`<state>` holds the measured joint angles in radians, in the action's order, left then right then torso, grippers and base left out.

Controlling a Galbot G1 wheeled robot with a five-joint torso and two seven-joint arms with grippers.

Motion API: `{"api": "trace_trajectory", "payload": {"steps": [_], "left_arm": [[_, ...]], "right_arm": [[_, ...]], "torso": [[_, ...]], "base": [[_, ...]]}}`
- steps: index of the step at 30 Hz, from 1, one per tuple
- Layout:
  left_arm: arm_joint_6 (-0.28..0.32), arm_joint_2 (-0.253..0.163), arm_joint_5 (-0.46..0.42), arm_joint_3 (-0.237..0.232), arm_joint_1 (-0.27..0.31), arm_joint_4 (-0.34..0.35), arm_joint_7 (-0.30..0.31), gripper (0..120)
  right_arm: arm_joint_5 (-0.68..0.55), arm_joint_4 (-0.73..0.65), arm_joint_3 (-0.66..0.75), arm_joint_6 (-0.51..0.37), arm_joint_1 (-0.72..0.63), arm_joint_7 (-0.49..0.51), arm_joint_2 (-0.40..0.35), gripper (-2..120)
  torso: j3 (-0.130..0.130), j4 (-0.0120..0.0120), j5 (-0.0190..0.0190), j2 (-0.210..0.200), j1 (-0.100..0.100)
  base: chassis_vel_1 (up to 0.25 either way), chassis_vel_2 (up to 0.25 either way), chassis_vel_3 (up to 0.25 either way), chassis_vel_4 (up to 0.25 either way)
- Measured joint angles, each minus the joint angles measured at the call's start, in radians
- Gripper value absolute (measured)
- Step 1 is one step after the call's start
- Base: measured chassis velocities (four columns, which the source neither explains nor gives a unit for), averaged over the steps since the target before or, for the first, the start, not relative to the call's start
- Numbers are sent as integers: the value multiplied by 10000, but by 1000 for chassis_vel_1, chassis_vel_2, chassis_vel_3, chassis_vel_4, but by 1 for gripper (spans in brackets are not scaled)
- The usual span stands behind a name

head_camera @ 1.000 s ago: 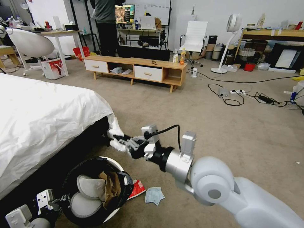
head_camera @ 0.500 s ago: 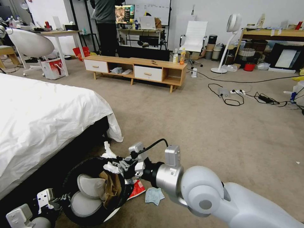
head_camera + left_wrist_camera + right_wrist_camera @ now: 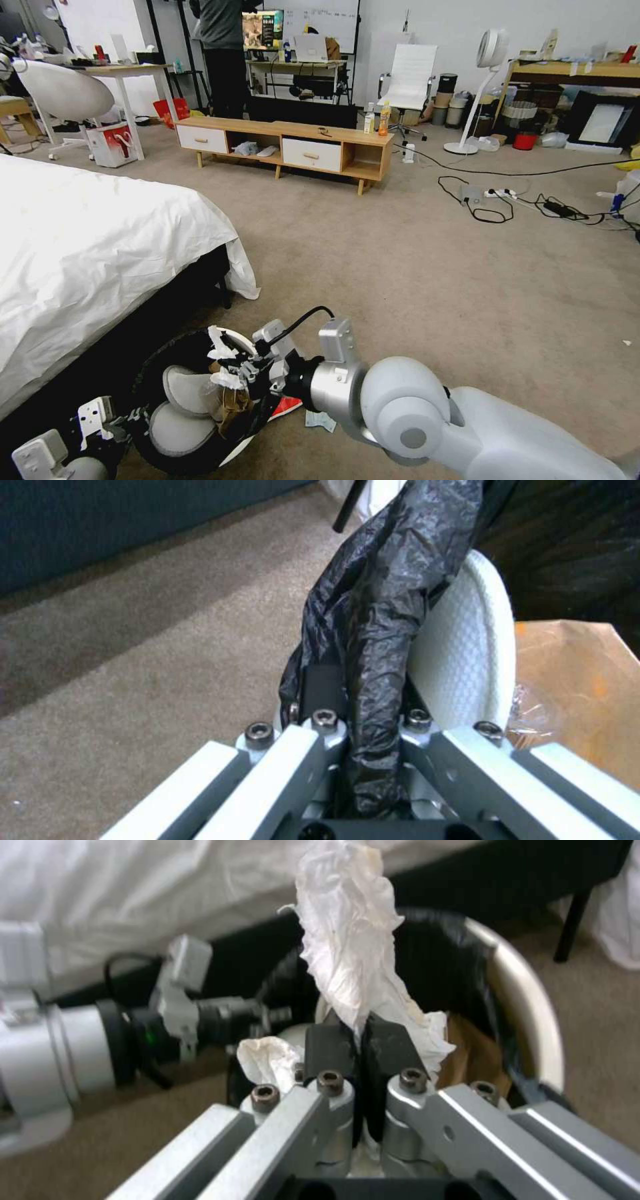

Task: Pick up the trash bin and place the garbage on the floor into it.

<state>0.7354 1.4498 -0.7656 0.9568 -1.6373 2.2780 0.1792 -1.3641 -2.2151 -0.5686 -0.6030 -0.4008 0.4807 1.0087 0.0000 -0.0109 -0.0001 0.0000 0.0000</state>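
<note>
The trash bin (image 3: 150,373), white with a black liner, hangs tilted at lower left, with my left gripper (image 3: 130,420) shut on its lined rim (image 3: 373,630). Inside lie white flaps (image 3: 183,393) and a brown paper bag (image 3: 235,400). Over the bin's mouth my right gripper (image 3: 233,370) is shut on a white tissue wad (image 3: 347,955), which sticks up past the pads (image 3: 327,1045). On the floor beside the bin lie a red-white snack wrapper (image 3: 288,407) and a light blue face mask (image 3: 321,421), partly hidden by my right arm.
A bed with a white sheet (image 3: 87,253) stands close on the left. Farther off is a low wooden cabinet (image 3: 287,143) with an orange drink bottle (image 3: 384,119). Cables (image 3: 507,200) trail at right. Bare carpet (image 3: 433,287) lies ahead.
My right gripper has carried the tissue wad from beside the bed corner back and down to the bin's mouth. The left arm and the bin have stayed put.
</note>
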Motion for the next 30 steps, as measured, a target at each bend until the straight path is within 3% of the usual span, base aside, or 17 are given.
{"api": "trace_trajectory", "payload": {"steps": [13, 30], "left_arm": [[0, 23, 13, -11, 14, -24, -30, 2], [0, -3, 8, -11, 52, -173, -62, 2]], "right_arm": [[36, 604, -253, -701, -11, 370, 116, 0], [223, 1791, -393, -769, 24, 309, 651, 0]], "torso": [[0, -1, 1, 0, 0], [0, -1, 0, 0, 0]], "base": [[0, 0, 0, 0], [0, 0, 0, 0]]}}
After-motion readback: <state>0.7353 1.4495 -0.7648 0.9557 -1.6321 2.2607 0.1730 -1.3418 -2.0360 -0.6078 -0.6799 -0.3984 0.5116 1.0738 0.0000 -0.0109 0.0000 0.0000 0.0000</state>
